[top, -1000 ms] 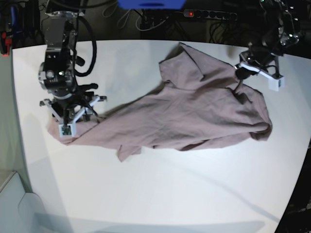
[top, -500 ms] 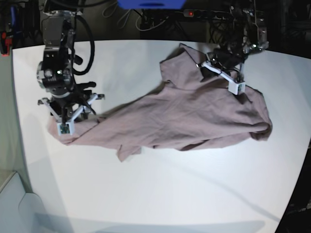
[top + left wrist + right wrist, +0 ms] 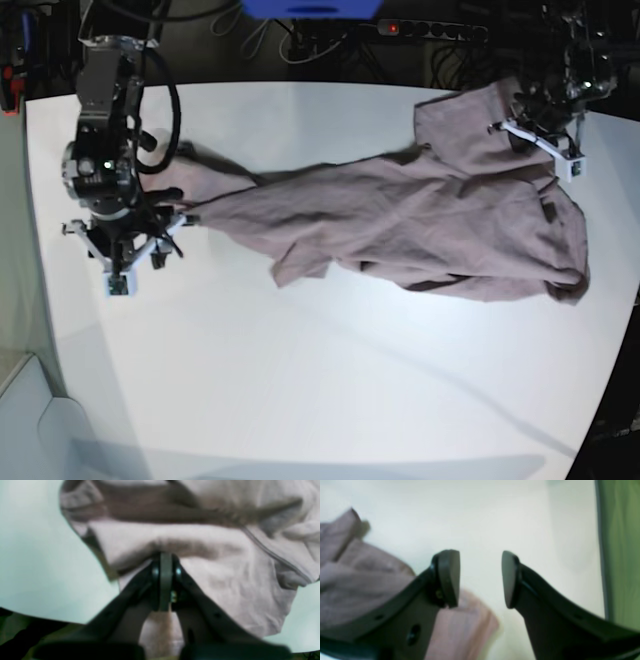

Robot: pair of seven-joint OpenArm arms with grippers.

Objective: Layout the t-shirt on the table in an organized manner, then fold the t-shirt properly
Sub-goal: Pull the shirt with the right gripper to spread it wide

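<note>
The wrinkly dusty-mauve short-sleeved cotton t-shirt (image 3: 420,225) lies stretched across the far half of the glossy white tabletop (image 3: 320,390), running from the base view's left to its right edge, bunched and creased, not flat.

Left gripper (image 3: 165,562): jaws fully closed, pinched on a fold of the t-shirt (image 3: 225,575); fabric drapes around and under the fingertips. In the base view it (image 3: 540,135) sits at the shirt's far right corner, with cloth pulled up toward it.

Right gripper (image 3: 481,578): jaws partly open, nothing between the pads (image 3: 448,576), bare table (image 3: 482,525) showing through the gap. Shirt edge (image 3: 357,580) lies beside and partly under one finger; whether they touch cannot be told. In the base view it (image 3: 118,262) hovers just beside the shirt's left end.

A black power strip (image 3: 430,30) lies behind the table.
</note>
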